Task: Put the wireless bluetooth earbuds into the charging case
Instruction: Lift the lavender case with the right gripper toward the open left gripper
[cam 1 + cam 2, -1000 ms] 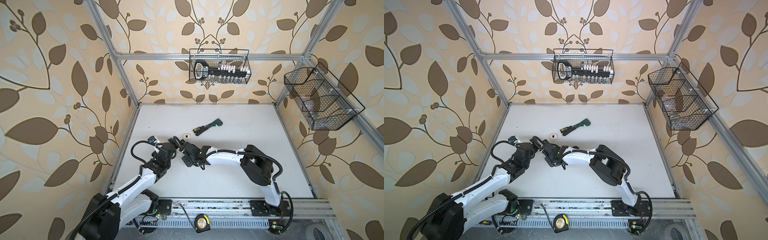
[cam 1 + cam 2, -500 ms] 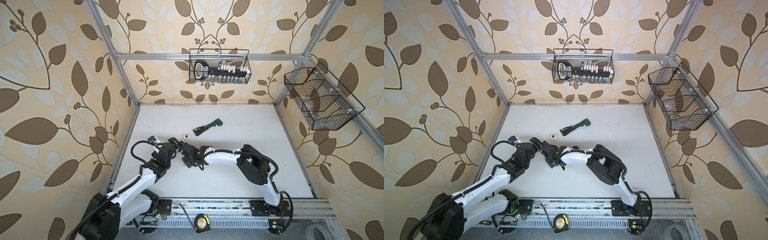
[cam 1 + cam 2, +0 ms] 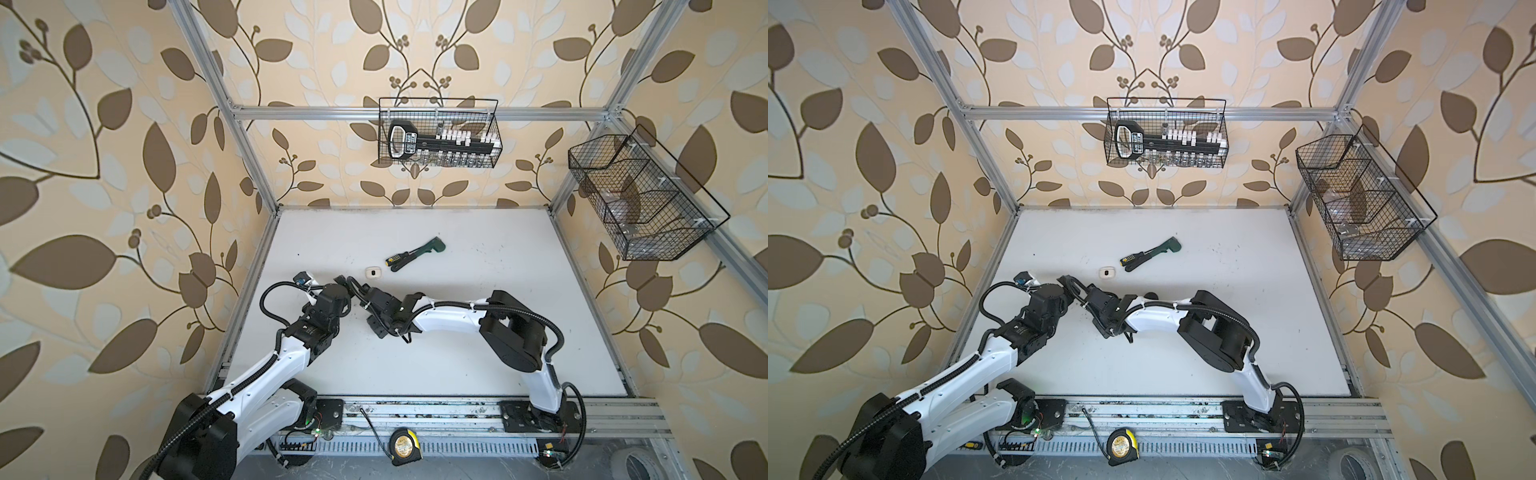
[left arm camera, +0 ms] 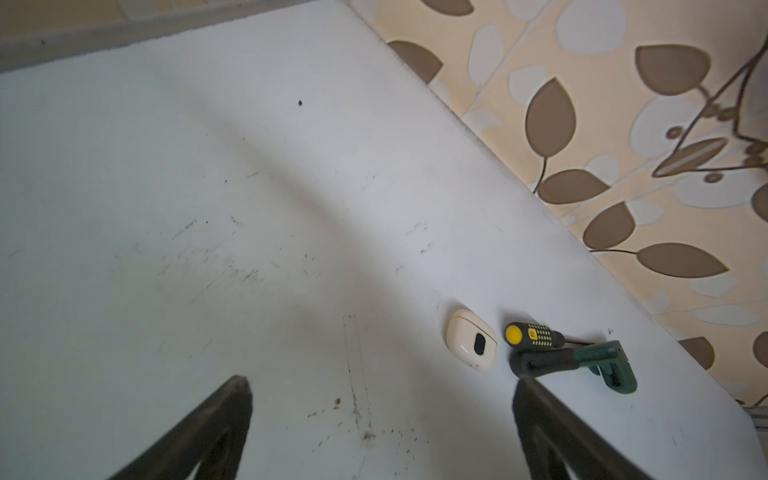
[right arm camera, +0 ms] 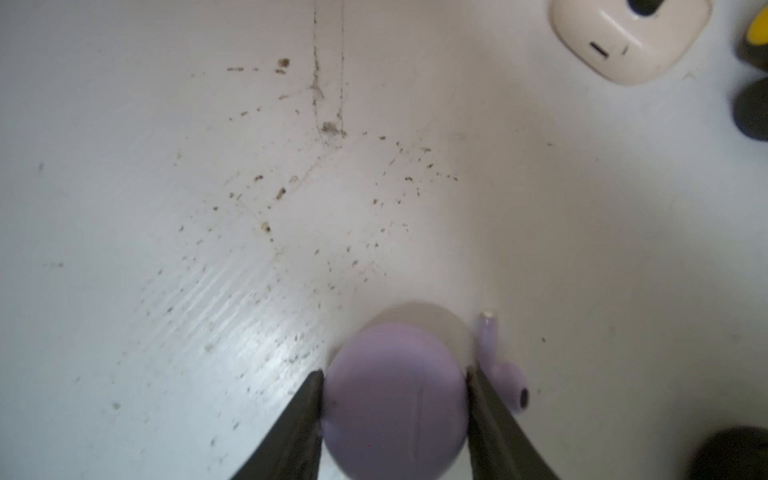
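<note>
Wallpaper [image 3: 124, 166] of brown leaves rings the scuffed white table [image 5: 208, 166]. The right gripper [image 5: 395, 372] clamps the lilac case [image 5: 395, 407]; a lilac earbud [image 5: 505, 382] lies just beside. The left gripper [image 4: 380, 384] gapes wide, empty.

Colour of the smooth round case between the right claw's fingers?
Plain lilac. The round case shows best in the right wrist view, beside a matching lilac earbud.

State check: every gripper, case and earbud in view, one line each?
left gripper: open, empty
right gripper: shut on the lilac case
lilac case: gripped at its sides; lid state unclear
lilac earbud: loose on the table beside that case, not inserted
cream case: lid shut, lying on the table
</note>
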